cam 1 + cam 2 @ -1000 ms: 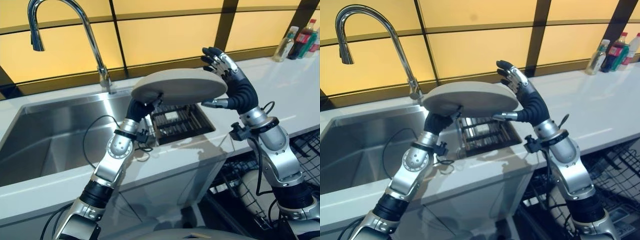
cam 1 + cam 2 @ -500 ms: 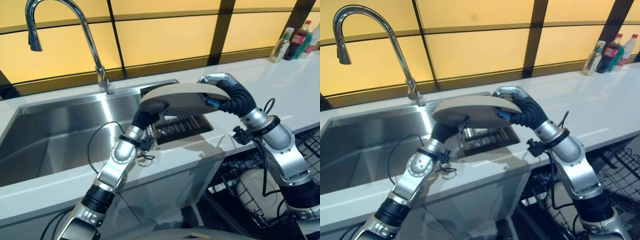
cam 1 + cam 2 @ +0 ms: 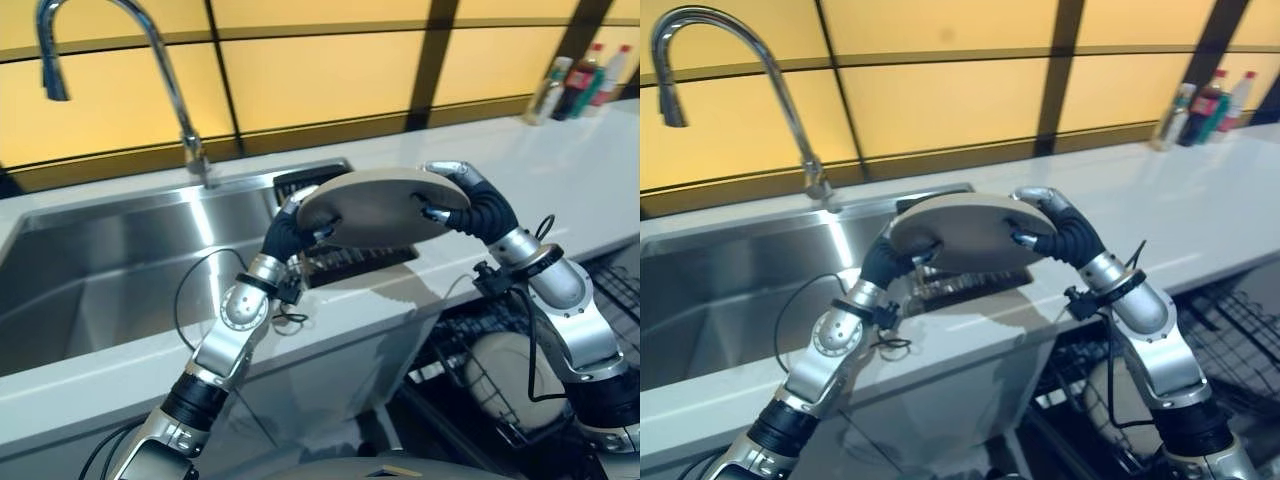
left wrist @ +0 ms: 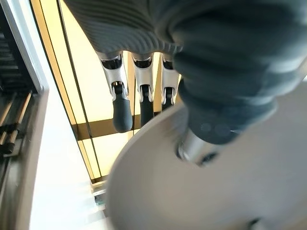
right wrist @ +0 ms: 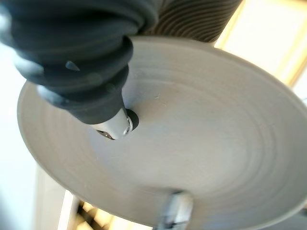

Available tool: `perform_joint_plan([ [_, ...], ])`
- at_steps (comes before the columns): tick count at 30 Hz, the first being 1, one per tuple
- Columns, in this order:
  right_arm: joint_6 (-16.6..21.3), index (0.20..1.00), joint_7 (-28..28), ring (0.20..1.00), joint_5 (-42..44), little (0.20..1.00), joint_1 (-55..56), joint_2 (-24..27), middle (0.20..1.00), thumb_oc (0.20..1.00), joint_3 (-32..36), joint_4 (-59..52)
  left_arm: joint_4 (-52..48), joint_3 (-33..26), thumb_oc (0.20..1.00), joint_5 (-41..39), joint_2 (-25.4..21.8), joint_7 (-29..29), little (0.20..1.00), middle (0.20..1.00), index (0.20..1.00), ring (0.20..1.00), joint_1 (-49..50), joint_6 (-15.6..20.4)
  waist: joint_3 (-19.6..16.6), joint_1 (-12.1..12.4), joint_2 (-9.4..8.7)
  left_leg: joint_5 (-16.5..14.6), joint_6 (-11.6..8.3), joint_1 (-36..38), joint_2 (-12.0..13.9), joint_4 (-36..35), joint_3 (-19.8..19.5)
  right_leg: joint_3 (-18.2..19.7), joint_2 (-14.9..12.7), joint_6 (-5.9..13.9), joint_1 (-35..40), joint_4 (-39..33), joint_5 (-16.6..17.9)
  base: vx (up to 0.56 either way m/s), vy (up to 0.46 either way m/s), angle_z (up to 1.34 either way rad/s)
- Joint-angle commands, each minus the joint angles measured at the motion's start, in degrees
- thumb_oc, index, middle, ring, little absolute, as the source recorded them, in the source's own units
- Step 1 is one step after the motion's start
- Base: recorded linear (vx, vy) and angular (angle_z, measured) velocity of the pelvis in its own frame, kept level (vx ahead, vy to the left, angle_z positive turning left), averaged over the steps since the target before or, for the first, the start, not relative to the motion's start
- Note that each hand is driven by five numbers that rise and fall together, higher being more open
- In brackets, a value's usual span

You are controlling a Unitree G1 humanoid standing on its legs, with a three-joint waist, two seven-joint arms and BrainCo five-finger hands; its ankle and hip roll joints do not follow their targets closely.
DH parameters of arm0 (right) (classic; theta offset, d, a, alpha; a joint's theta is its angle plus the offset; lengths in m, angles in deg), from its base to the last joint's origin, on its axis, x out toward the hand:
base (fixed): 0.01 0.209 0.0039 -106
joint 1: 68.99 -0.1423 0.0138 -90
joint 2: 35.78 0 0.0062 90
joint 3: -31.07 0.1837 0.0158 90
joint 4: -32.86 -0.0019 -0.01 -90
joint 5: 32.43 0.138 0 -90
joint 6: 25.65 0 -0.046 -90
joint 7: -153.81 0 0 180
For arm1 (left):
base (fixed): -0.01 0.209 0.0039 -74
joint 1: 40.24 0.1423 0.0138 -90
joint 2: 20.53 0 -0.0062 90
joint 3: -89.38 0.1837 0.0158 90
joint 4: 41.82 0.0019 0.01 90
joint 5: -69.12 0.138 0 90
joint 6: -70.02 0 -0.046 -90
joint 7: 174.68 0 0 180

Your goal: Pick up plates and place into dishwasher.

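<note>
Both robot hands grip the round grey ceramic plate (image 3: 378, 205) above the white surface (image 3: 560, 170) beside the steel sink (image 3: 110, 260), left robot hand (image 3: 296, 222) and right robot hand (image 3: 452, 195) pinching opposite rims, so uneven release could tip it.

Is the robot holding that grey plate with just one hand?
No, both hands grip the plate: the left hand at one edge and the right hand at the opposite edge.
</note>
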Motion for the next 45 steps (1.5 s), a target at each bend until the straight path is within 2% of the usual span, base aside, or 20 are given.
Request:
perform_joint_plan([
  [1,1.9,0.2,7.2,0.2,0.2,0.2,-0.1,-0.5,0.2,0.2,4.1,1.5,-3.3,-3.5,1.0,-4.1,-0.4,-1.9,1.0,1.0,1.0,1.0,-0.6,2.0,0.7,-1.3,0.61,-7.7,2.59,-6.5,-1.4,10.1,-1.2,0.4,-0.8,4.7,-3.5,6.1,-0.8,-0.14,0.038,-0.91],
  [4,3.9,0.2,11.5,0.2,2.2,0.2,2.3,-2.5,0.2,0.2,6.8,2.2,-2.6,-3.8,1.0,-4.4,0.0,-1.6,1.0,1.0,1.0,1.0,-0.8,1.7,1.3,-2.5,0.71,-7.9,3.02,-5.9,-1.4,9.3,-0.2,1.2,-1.5,5.68,-5.4,6.8,2.3,-0.14,0.038,-0.34],
  [7,7.8,0.2,16.1,0.2,4.4,0.2,4.1,-5.6,0.2,0.2,9.3,2.8,-2.9,-4.0,1.0,-5.8,0.4,0.4,1.0,1.0,1.0,1.0,0.1,2.2,1.9,-3.0,0.84,-8.4,3.48,-5.7,-2.1,9.6,0.3,1.6,-2.2,5.77,-6.6,7.1,4.9,-0.12,0.029,-0.11],
  [9,9.1,0.2,18.6,0.2,3.9,0.2,4.2,-7.3,0.2,0.2,9.4,3.3,-3.2,-3.7,1.0,-6.7,0.7,1.1,1.0,1.0,1.0,1.0,-0.2,2.3,2.3,-3.1,1.0,-8.6,3.74,-5.7,-2.5,9.8,0.3,1.8,-2.5,5.69,-7.3,7.3,6.1,-0.1,0.032,-0.06],
  [13,9.6,0.2,22.7,0.2,2.0,0.2,5.0,-9.7,0.2,0.2,9.3,4.5,-4.9,-3.1,1.0,-11.2,1.3,4.3,1.0,1.0,1.0,1.0,-0.6,1.1,2.7,-3.6,1.46,-9.1,4.03,-5.2,-3.3,10.2,0.9,1.7,-2.8,5.74,-8.6,7.4,8.0,-0.06,0.047,-0.08],
  [15,9.1,0.2,24.4,0.2,-1.4,0.2,5.4,-9.6,0.2,0.2,9.1,6.1,-6.1,-2.1,1.0,-12.1,1.1,6.3,1.0,1.0,1.0,1.0,-0.3,0.8,3.0,-3.5,1.7,-8.7,4.02,-4.7,-2.9,9.9,2.2,-0.7,-3.2,5.86,-9.7,8.9,8.6,-0.05,0.049,-0.12],
  [18,8.4,0.2,23.1,0.2,1.4,0.2,5.0,-8.7,0.2,0.2,8.4,8.5,-7.7,-1.4,1.0,-12.1,0.2,7.1,1.0,1.0,1.0,1.0,0.4,0.5,3.5,-2.3,1.81,-7.8,4.01,-4.9,-2.2,9.7,4.2,-4.9,-4.7,5.47,-10.1,12.3,8.3,-0.08,0.013,-0.36],
  [21,8.7,0.2,23.9,0.2,2.1,0.2,4.5,-8.3,0.2,0.2,7.6,10.3,-8.0,-1.0,1.0,-12.1,-0.6,7.1,1.0,1.0,1.0,1.0,0.5,-0.5,3.6,-0.4,1.88,-7.0,3.98,-5.7,-1.7,9.4,5.0,-8.2,-7.4,4.89,-8.4,14.6,7.1,-0.09,-0.035,-0.4],
  [25,9.6,0.2,26.9,0.2,0.6,0.2,3.6,-9.3,0.2,0.2,6.0,11.3,-6.8,-0.8,1.0,-12.3,-1.4,7.8,1.0,1.0,1.0,1.0,0.9,-0.1,2.9,2.2,1.38,-6.3,3.39,-6.0,-0.7,8.3,5.1,-12.4,-11.4,4.98,-3.3,13.4,5.2,-0.03,-0.121,-0.28],
  [27,9.5,0.2,28.2,0.2,-0.6,0.2,3.2,-9.4,0.2,0.2,5.6,11.3,-6.6,-1.0,1.0,-12.8,-1.7,8.7,1.0,1.0,1.0,1.0,1.2,0.3,2.6,3.1,1.09,-6.0,2.91,-6.1,-0.1,8.3,4.9,-13.6,-12.2,5.08,-0.6,11.4,3.7,0.01,-0.174,-0.35],
  [30,9.0,0.2,29.4,0.2,-2.4,0.2,2.5,-9.6,0.2,0.2,5.0,11.8,-6.6,-0.9,1.0,-14.3,-1.7,10.4,1.0,1.0,1.0,1.0,1.5,0.4,1.9,4.0,0.58,-5.8,1.88,-5.7,0.9,7.8,5.1,-15.5,-11.2,5.11,2.6,5.0,0.1,0.05,-0.179,-0.46],
  [31,9.0,0.2,29.5,0.2,-2.4,0.2,2.4,-9.6,0.2,0.2,4.9,11.8,-6.6,-1.0,1.0,-14.4,-1.7,10.4,1.0,1.0,1.0,1.0,1.5,0.4,2.0,4.0,0.6,-5.8,1.85,-5.6,1.0,7.8,5.1,-15.5,-11.2,5.09,2.8,4.8,0.2,0.07,-0.185,-0.2],
  [34,8.0,0.2,30.0,0.2,-2.4,0.2,1.9,-9.1,0.2,0.2,5.2,12.4,-7.7,-0.2,1.0,-23.2,-1.5,20.1,1.0,1.0,1.0,1.0,2.6,-1.8,1.6,4.0,0.57,-5.1,1.02,-4.6,2.7,6.2,6.4,-16.1,-9.6,5.29,3.4,2.3,-1.8,0.06,-0.175,-0.12],
  [35,7.8,0.2,30.5,0.2,-2.6,0.2,2.2,-9.0,0.2,0.2,5.5,12.5,-8.1,0.5,1.0,-27.8,-1.2,25.8,1.0,1.0,1.0,1.0,3.5,-3.7,1.6,3.7,0.66,-4.9,0.91,-4.4,3.3,5.9,7.0,-16.0,-9.0,5.3,3.2,2.4,-2.4,0.04,-0.117,-0.25],
  [39,8.0,0.2,32.4,0.2,-5.5,0.2,2.3,-9.6,0.2,0.2,5.7,15.4,-7.1,5.8,1.0,-38.6,0.1,39.9,1.0,1.0,1.0,1.0,6.7,-6.3,1.6,2.6,1.01,-4.6,1.04,-3.8,4.1,5.0,8.0,-15.0,-7.7,5.34,2.9,2.8,-3.9,0.06,-0.087,-0.16],
  [42,7.2,0.2,33.8,0.2,-6.9,0.2,0.9,-9.6,0.2,0.2,4.8,18.7,-4.0,10.0,1.0,-40.4,-0.6,46.2,1.0,1.0,1.0,1.0,9.1,-5.3,1.9,1.8,1.28,-4.9,1.25,-3.4,4.3,5.1,8.7,-13.9,-7.3,5.31,2.2,3.6,-4.3,0.06,-0.045,-0.15],
  [45,6.3,0.2,33.3,0.2,-6.0,0.2,-0.1,-9.5,0.2,0.2,4.6,21.6,-1.5,11.6,1.0,-41.3,-1.7,50.3,1.0,1.0,1.0,1.0,12.2,-5.7,2.2,1.6,1.52,-5.5,1.43,-3.1,4.4,5.7,9.5,-13.3,-7.6,5.44,1.7,3.9,-4.1,0.08,-0.038,-0.22],
])
